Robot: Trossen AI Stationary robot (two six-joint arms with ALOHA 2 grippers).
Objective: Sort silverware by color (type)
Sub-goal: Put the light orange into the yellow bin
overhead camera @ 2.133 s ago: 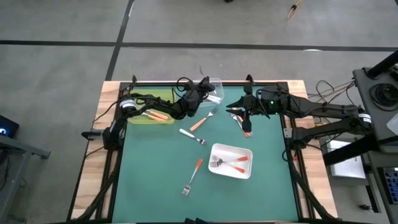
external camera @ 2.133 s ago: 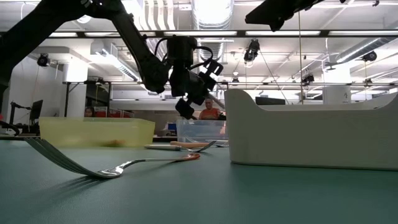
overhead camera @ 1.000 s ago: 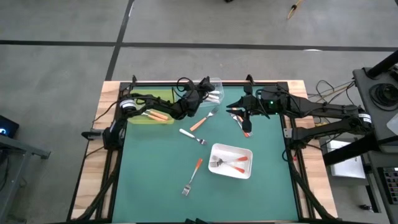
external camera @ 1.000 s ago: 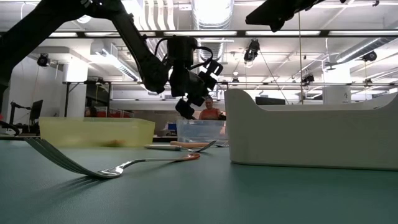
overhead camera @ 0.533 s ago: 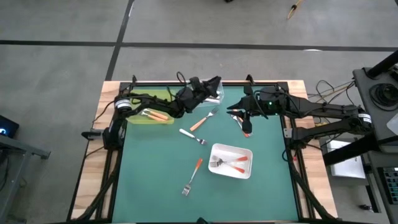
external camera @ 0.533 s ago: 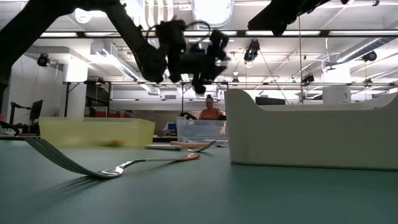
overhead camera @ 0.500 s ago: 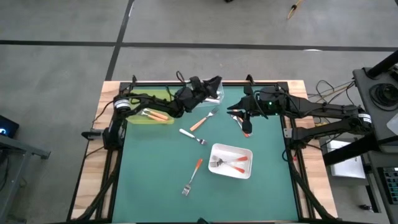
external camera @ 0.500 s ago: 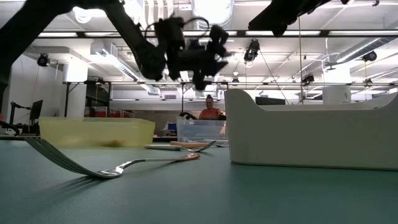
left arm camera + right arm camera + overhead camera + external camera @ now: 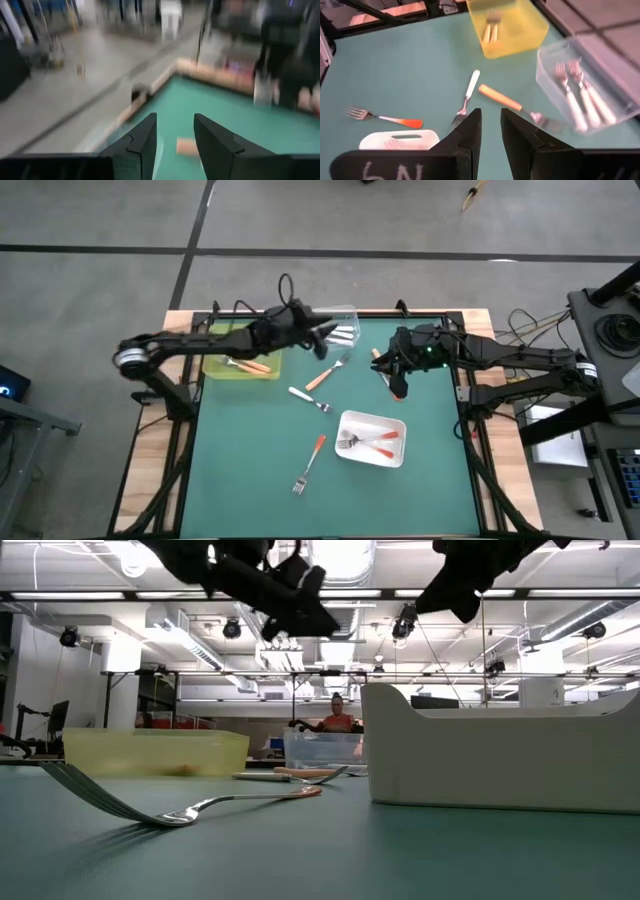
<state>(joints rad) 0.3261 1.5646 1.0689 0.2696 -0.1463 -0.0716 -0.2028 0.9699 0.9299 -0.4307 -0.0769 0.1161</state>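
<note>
Five forks lie loose on the green mat, among them a tan-handled one (image 9: 325, 372), a white-handled one (image 9: 308, 397) and a red-orange one (image 9: 310, 460). A clear tray (image 9: 343, 330) holds white-handled forks. Tan-handled forks lie in a yellow tray (image 9: 240, 358), and red-orange ones in a white tray (image 9: 372, 438). My left gripper (image 9: 327, 333) hangs open and high beside the clear tray, with nothing between its fingers (image 9: 175, 120). My right gripper (image 9: 380, 362) hovers nearly closed over the mat's right far part, and it too is empty (image 9: 490, 112).
A raised wooden rim (image 9: 300, 313) frames the mat. In the low view the red-orange fork (image 9: 180, 810) lies close in front and the white tray's wall (image 9: 500, 755) stands at the right. A person (image 9: 337, 720) shows far behind the table. Bare mat lies along the near edge.
My left gripper has risen well above the clear tray and tipped from pointing down toward level, while its arm stretched out from the table's left. The forks and trays have stayed where they were.
</note>
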